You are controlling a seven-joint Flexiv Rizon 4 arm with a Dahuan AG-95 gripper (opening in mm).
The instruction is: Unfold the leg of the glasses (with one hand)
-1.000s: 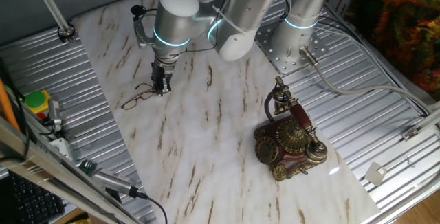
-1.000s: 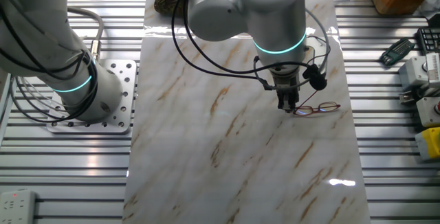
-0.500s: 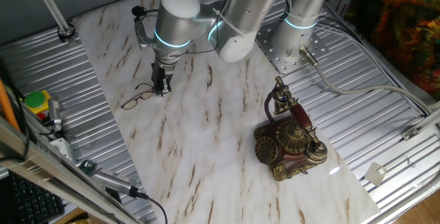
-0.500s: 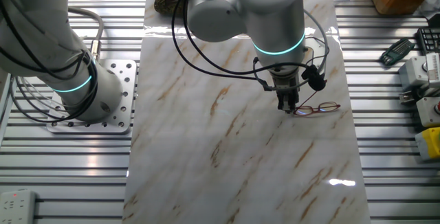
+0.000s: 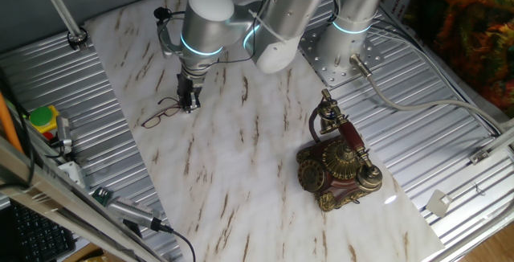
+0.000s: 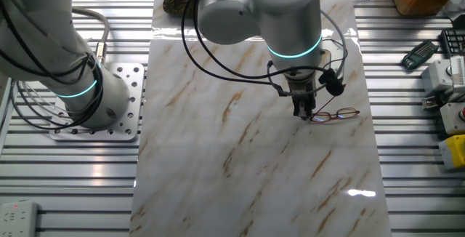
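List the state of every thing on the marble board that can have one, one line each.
glasses: lying flat on the marble board, one end right at the end effector's tip; whether the leg is folded or open is too small to tell.
end effector: lowered, pointing down at a slight tilt, tip at the glasses; jaw opening not readable.
antique telephone: standing upright, handset resting on its cradle, far from the arm.
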